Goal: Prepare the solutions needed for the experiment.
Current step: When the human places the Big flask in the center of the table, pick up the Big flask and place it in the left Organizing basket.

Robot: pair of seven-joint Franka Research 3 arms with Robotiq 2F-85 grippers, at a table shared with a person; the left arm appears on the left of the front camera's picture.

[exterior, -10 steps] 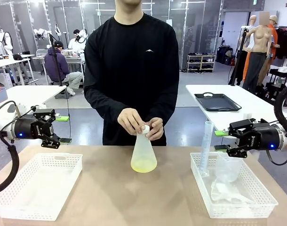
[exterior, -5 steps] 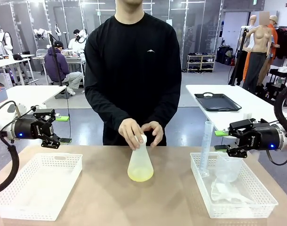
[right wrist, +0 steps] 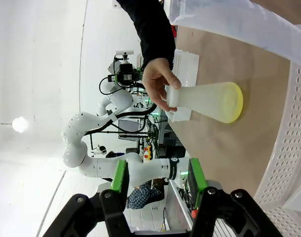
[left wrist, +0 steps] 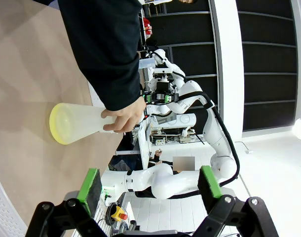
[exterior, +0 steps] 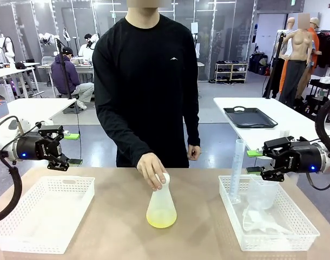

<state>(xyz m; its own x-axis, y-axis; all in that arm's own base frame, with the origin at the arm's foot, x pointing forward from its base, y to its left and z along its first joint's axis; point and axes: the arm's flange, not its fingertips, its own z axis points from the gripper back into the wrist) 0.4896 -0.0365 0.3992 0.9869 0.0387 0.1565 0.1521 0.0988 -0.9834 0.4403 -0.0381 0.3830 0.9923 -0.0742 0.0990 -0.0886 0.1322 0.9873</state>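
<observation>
A frosted conical flask (exterior: 161, 203) stands on the brown table in the middle, near the far side. The solutions (exterior: 161, 219) show as a thin pale yellow-green layer at its bottom. One hand (exterior: 153, 169) of the person grips the flask's neck; the other arm hangs by their side. My left gripper (exterior: 74, 149) hovers open over the table's far left corner, well apart from the flask. My right gripper (exterior: 252, 161) hovers open at the far right, nothing between its fingers. The wrist views show the flask (left wrist: 79, 123) (right wrist: 205, 101) beyond my empty grippers (left wrist: 149, 190) (right wrist: 157, 180).
A white basket (exterior: 43, 211) sits at the left. At the right, a second white basket (exterior: 303, 230) holds a tall graduated cylinder (exterior: 237, 170), a clear beaker (exterior: 262, 192) and crumpled plastic. A black tray (exterior: 250, 117) lies on a table behind.
The person has taken one hand off the flask and lowered it to their side; the other hand still holds the neck. The flask shifted slightly. Both grippers stayed put.
</observation>
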